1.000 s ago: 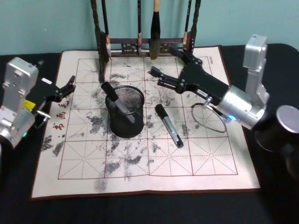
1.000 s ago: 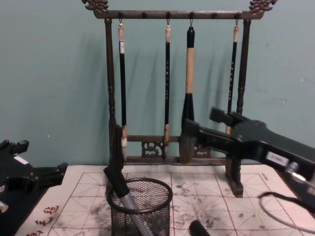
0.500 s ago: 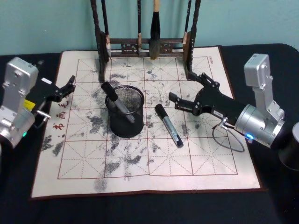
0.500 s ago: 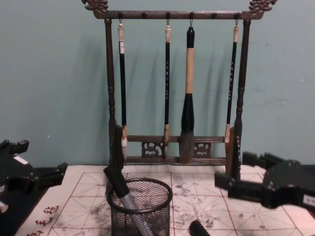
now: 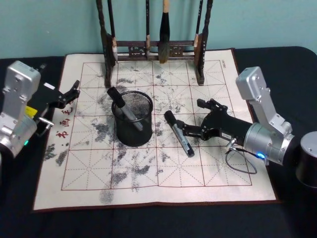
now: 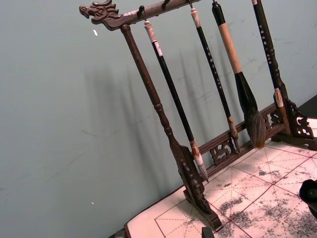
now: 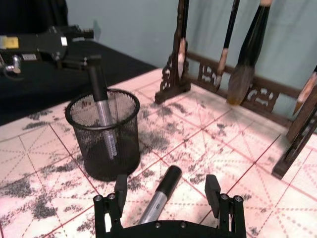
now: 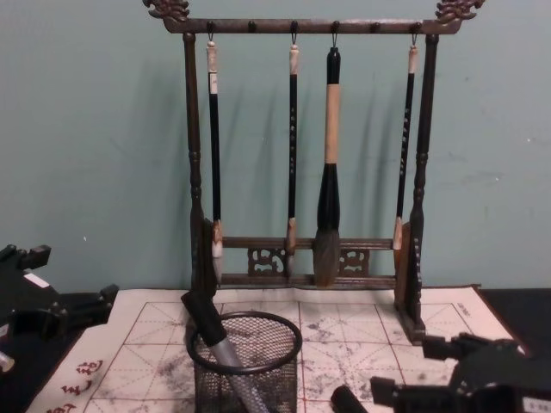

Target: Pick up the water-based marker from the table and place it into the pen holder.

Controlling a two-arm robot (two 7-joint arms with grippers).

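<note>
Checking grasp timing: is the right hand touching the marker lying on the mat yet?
Apart. The right wrist view shows the open right hand straddling the marker, mat visible between it and each finger. Left hand parked aside.

I've got the mat (image 5: 148, 191) flat on the table (image 5: 277, 64). Brush rack (image 5: 148, 49) stands along the mat's back edge, approx ctr, w/ brushes (image 8: 331, 129) hanging in it. Pen holder (image 5: 130, 135) sits upright on the mat, a bit L of ctr, in front of the rack's L post. Stowed marker (image 5: 123, 105) leans inside it, top tipped toward the back-L corner. Loose marker (image 5: 184, 144) lies flat on the mat just R of the holder, not touching it, angled back-L to front-R. R gripper (image 5: 189, 116) reaches in from the mat's R edge, fingers either side of that marker. L gripper (image 5: 75, 90) hangs at the mat's L edge, well apart from the holder.
</note>
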